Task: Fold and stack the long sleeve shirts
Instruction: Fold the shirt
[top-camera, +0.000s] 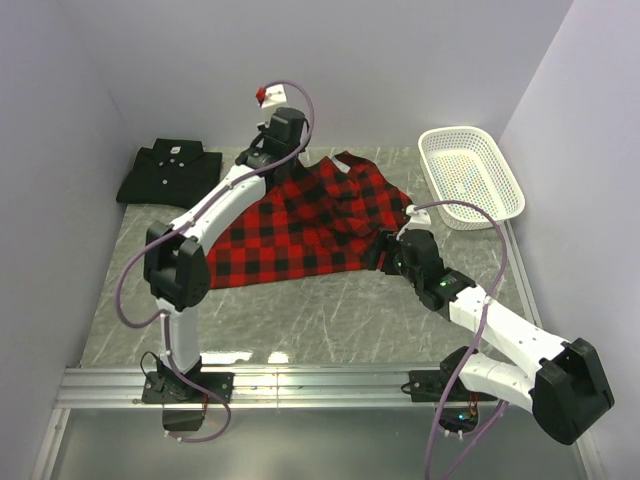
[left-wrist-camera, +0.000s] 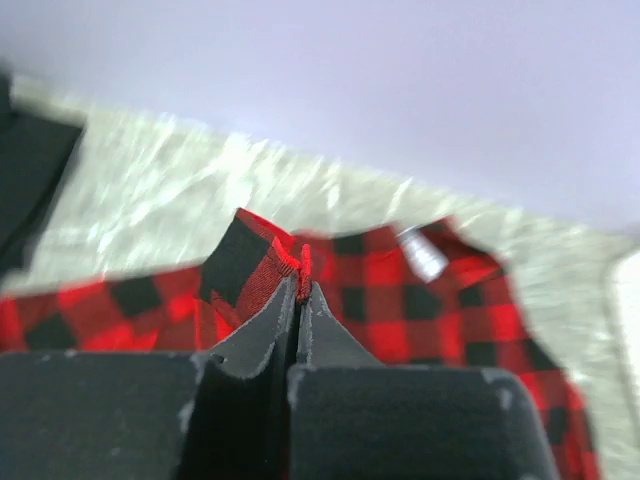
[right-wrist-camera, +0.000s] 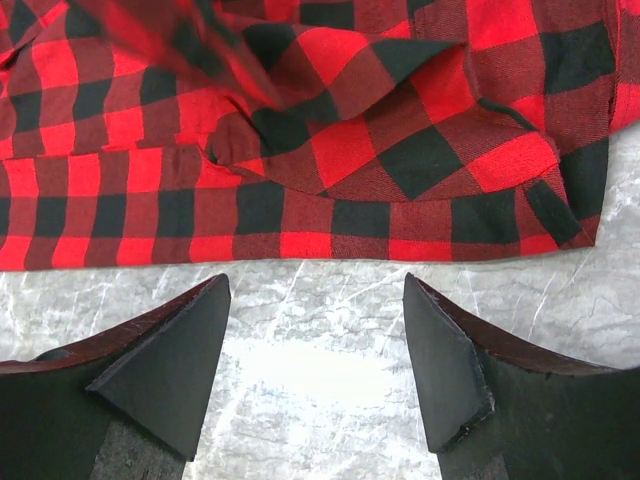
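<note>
Top external view: two arms rise from their bases at the near edge of the marble-patterned table (top-camera: 330, 320). The right gripper (top-camera: 384, 252) sits low at the near right hem of the red-and-black plaid shirt (top-camera: 300, 220), jaws spread wide and holding nothing. The right wrist view shows bare table between its fingertips, with the hem just beyond them. The plaid shirt lies spread and rumpled across the middle of the table. At its far edge, the left gripper (left-wrist-camera: 300, 285) is clamped on a raised fold of the plaid cloth, seen pinched between its closed fingers in the left wrist view. Farther back, the black shirt (top-camera: 170, 172) lies folded in the far left corner, and a white mesh basket (top-camera: 470, 172) sits at the far right.
</note>
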